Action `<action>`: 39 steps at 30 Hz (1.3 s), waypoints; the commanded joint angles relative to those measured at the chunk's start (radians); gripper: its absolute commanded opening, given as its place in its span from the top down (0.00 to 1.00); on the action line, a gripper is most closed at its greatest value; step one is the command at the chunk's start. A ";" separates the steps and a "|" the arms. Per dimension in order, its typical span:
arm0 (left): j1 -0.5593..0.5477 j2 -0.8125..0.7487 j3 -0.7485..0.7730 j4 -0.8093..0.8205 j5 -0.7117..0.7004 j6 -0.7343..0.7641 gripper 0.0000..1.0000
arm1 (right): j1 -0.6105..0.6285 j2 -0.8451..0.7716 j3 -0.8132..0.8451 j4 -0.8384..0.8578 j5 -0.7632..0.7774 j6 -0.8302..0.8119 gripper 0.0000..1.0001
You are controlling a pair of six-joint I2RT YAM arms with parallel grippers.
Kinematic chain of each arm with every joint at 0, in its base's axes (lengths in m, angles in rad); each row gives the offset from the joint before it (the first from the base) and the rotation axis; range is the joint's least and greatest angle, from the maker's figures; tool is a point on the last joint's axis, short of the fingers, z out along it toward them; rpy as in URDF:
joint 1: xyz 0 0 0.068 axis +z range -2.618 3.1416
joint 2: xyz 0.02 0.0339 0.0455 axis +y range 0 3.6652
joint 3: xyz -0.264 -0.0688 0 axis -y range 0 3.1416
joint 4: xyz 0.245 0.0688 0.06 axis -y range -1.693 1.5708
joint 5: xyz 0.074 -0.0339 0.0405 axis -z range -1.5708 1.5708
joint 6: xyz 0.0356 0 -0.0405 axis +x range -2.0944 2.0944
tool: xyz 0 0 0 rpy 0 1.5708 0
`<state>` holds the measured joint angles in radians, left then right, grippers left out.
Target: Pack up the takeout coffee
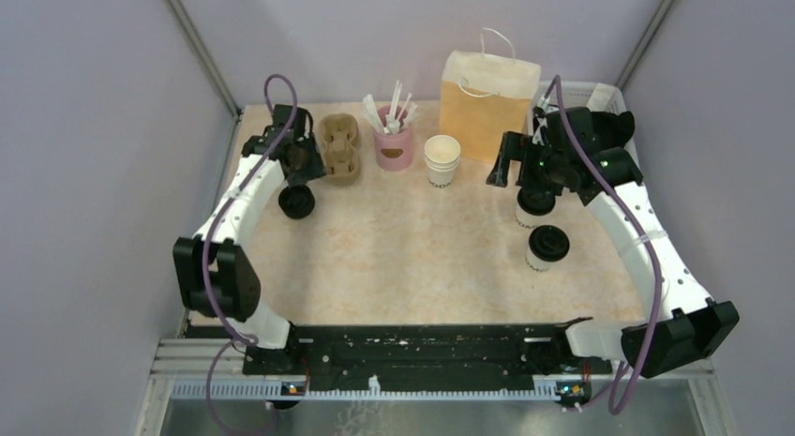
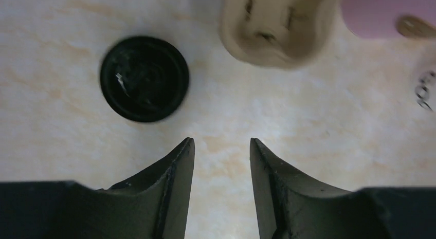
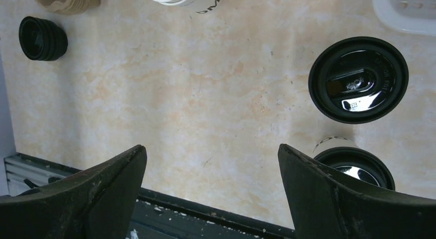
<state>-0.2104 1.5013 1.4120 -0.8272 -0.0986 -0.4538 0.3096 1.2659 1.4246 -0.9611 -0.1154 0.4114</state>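
two white paper cups, dark lettering, glossy round black lids: far cup [image 1: 534,211] and near cup [image 1: 548,244], right side of bench [image 1: 403,258]. left fingers [image 2: 172,192] half open, empty. right fingers [image 3: 103,195] wide open, empty.

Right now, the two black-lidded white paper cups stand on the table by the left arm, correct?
No. The two black-lidded white paper cups, one behind the other, stand on the table by the right arm, not the left; the top external view shows it.
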 commanded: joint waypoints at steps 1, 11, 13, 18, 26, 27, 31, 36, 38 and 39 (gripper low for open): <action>0.107 0.167 0.077 0.184 -0.069 0.147 0.50 | -0.005 -0.007 0.036 0.035 0.058 -0.044 0.02; 0.108 0.641 0.590 0.142 -0.017 0.227 0.50 | -0.005 0.138 0.181 0.036 0.068 -0.151 0.02; 0.108 0.678 0.623 0.162 -0.009 0.227 0.52 | -0.004 0.164 0.203 0.025 0.072 -0.173 0.02; 0.108 0.714 0.647 0.173 0.039 0.232 0.62 | -0.004 0.184 0.203 0.027 0.109 -0.196 0.02; 0.108 0.711 0.623 0.137 0.061 0.261 0.69 | -0.004 0.203 0.194 0.047 0.107 -0.199 0.01; 0.108 0.715 0.624 0.135 0.057 0.262 0.69 | -0.004 0.207 0.194 0.049 0.105 -0.200 0.01; 0.108 0.727 0.632 0.140 0.048 0.256 0.71 | -0.005 0.212 0.190 0.053 0.092 -0.197 0.02; 0.108 0.754 0.663 0.128 0.039 0.257 0.73 | -0.005 0.202 0.179 0.053 0.092 -0.196 0.02; 0.108 0.760 0.664 0.128 0.042 0.257 0.73 | -0.004 0.198 0.175 0.053 0.090 -0.196 0.02; 0.108 0.764 0.668 0.127 0.044 0.256 0.74 | -0.004 0.198 0.174 0.053 0.088 -0.195 0.01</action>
<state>-0.1005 2.2440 2.0392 -0.7094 -0.0498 -0.2092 0.3096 1.4750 1.5856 -0.9424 -0.0235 0.2276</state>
